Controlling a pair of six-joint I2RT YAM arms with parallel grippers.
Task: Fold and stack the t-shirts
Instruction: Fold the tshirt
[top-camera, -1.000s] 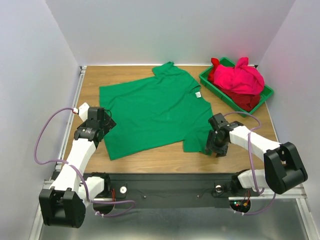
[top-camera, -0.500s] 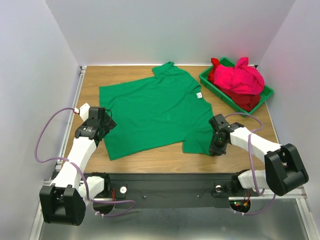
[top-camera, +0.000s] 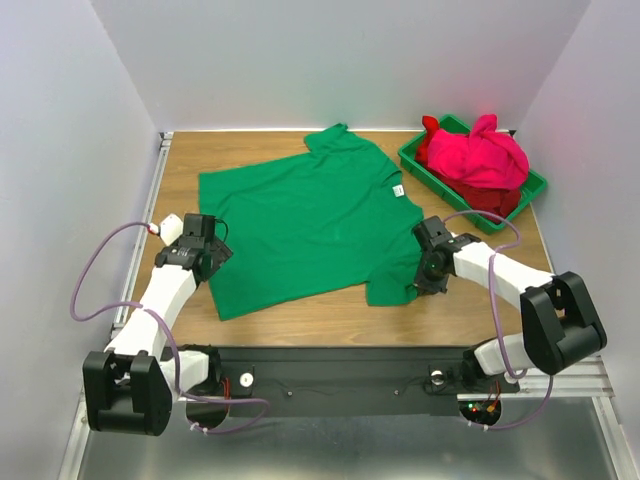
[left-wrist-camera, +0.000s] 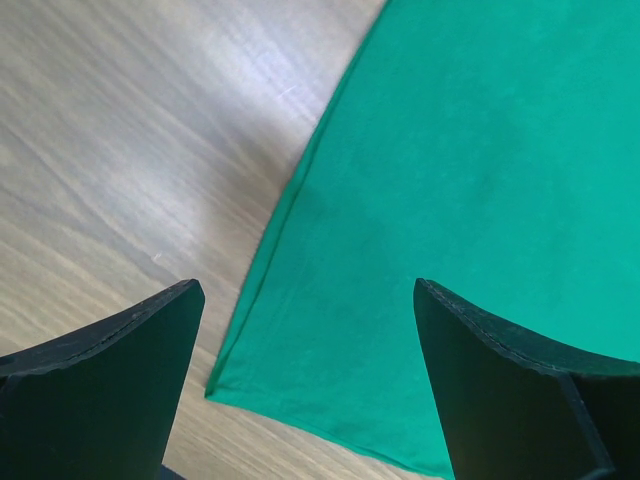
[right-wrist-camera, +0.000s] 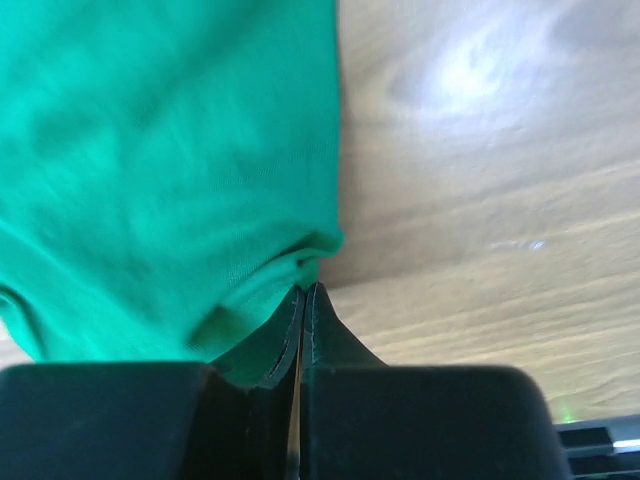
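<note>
T-shirts are lying in two places: a plain kelly-green cotton t-shirt (top-camera: 310, 225) is lying spread flat across the middle of the brown wooden table (top-camera: 300, 315), while a crumpled bright pink shirt (top-camera: 485, 155) is sitting on top of a darker red shirt (top-camera: 495, 203) inside the rigid green plastic bin (top-camera: 432, 184) at the far right corner. The right gripper (right-wrist-camera: 305, 295) is pressing its black fingers tight together on a small pucker of green fabric at the edge of the near sleeve, so it is gripping the shirt, though only by a narrow bite. The left gripper (left-wrist-camera: 305, 300) is hanging over the near hem corner with its fingers spread wide, one over bare wood and one over cloth, holding nothing. The step in hand is looking like securing the near edge at both ends for a first fold. To do it well, the left arm is probably needing to drop straight down so that the hem corner is sitting well between its fingers before they are closing, taking both layers rather than only the top one. Lifting ought to be waiting until both ends are being held, then going up level and together, with the cloth taut between the grippers, since an uneven pull is likely to be dragging the shirt askew or slipping the right side's thin hold
</note>
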